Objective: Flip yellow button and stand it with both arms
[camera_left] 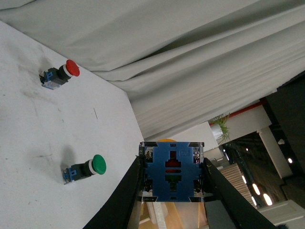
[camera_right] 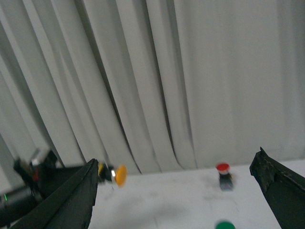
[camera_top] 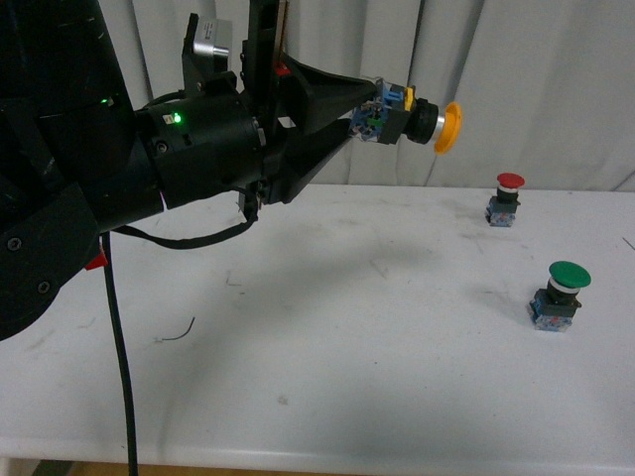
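Pincer on left arm (camera_top: 371, 111) clamps the yellow button (camera_top: 417, 119) by its blue contact block. It is held in air above the bench (camera_top: 337, 337), cap pointing sideways to robot's right. Right pincer (camera_right: 176, 160) gapes wide, holding nothing. Red-capped switch (camera_top: 507, 198) and green-capped switch (camera_top: 561, 295) stand upright on bench.

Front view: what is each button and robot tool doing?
Yellow-capped push button with blue block: held in the air, cap pointing sideways.
Left black pointed tool: shut on the yellow button.
Right black tool: open, empty.
Red-capped small switch: upright on white table.
Green-capped larger switch: upright on table.
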